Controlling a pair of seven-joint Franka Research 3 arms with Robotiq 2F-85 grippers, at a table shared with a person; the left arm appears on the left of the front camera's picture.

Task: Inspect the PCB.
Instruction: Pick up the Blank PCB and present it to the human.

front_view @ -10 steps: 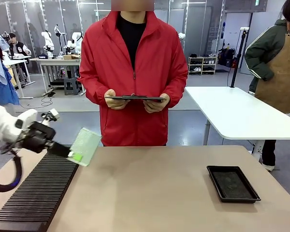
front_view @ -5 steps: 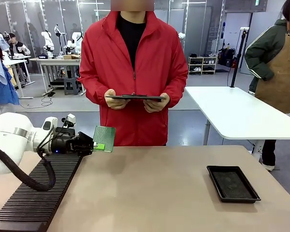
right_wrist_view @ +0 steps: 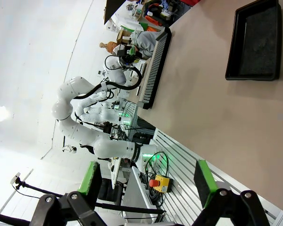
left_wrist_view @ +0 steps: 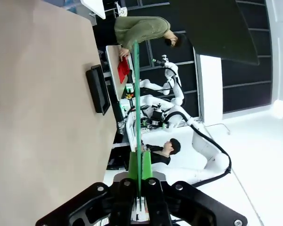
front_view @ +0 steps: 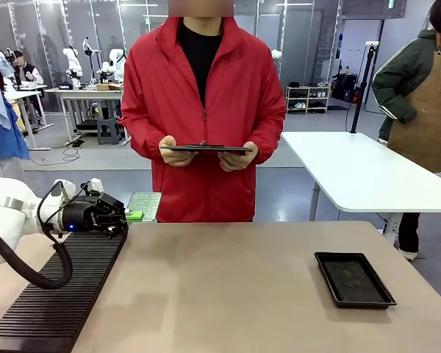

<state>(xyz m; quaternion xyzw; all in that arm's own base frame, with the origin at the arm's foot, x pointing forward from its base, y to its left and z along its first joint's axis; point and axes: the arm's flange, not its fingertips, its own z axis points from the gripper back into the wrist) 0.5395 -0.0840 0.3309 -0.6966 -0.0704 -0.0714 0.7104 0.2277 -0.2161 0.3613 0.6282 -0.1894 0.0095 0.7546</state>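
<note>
Well, the left gripper (front_view: 129,215) is clamped on the edge of the PCB (front_view: 145,204), holding it level above the far end of the black slotted rack (front_view: 59,294). The right gripper (right_wrist_view: 146,179) stands with its fingers wide apart.

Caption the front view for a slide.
Left gripper holds the PCB nearly flat by the rack's far end, before a person holding a dark slab; black tray at right.

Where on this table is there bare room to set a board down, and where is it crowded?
The widest free patch is the tabletop between the slotted rack and the black tray. A narrow strip lies right of the tray. Crowded: the far-left corner, where the left pincer holds the PCB near the rack's far end.
</note>
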